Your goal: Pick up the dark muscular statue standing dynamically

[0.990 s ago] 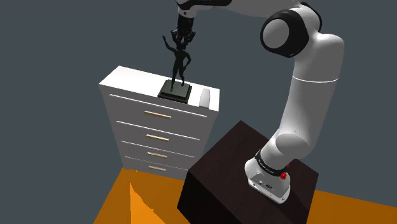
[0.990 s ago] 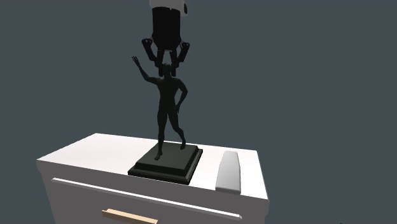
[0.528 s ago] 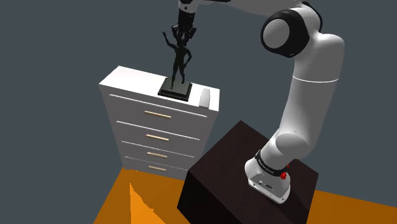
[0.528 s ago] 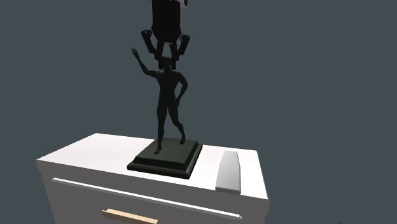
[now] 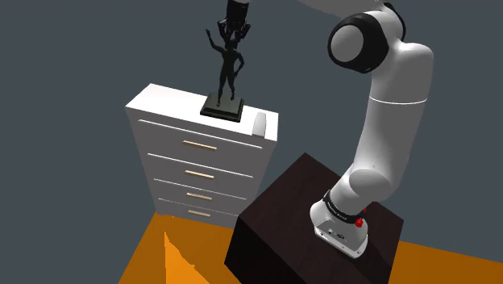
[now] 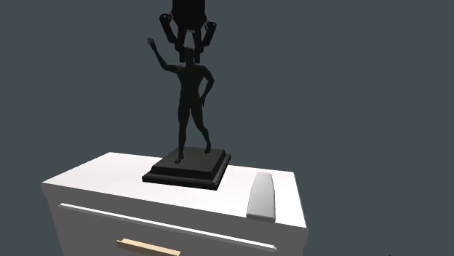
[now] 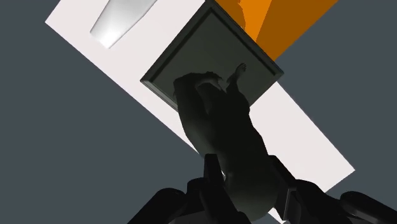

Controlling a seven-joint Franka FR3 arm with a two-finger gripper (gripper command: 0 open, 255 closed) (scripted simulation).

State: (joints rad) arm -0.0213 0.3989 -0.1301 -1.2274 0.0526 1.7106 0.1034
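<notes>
Fingers [image 7: 213, 173] of gripper [image 6: 188, 48] clamped on dark statue [image 6: 190, 109] at head. Step: lift; base looks barely off dresser [image 6: 94, 178] top. Next: straight up, w/o tilt, clear of dresser.

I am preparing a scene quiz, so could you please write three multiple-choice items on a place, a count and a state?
1. Where does the grey slab lie? A on a chair; B on the dresser top beside the statue; C on a shelf.
2. How many drawer handles show in the shoulder view? A two; B four; C six.
3. The gripper is: A open; B shut on nothing; C shut on the statue.
Answers: B, it rests on the white top; B, four down the front; C, fingers clasp the head.
</notes>
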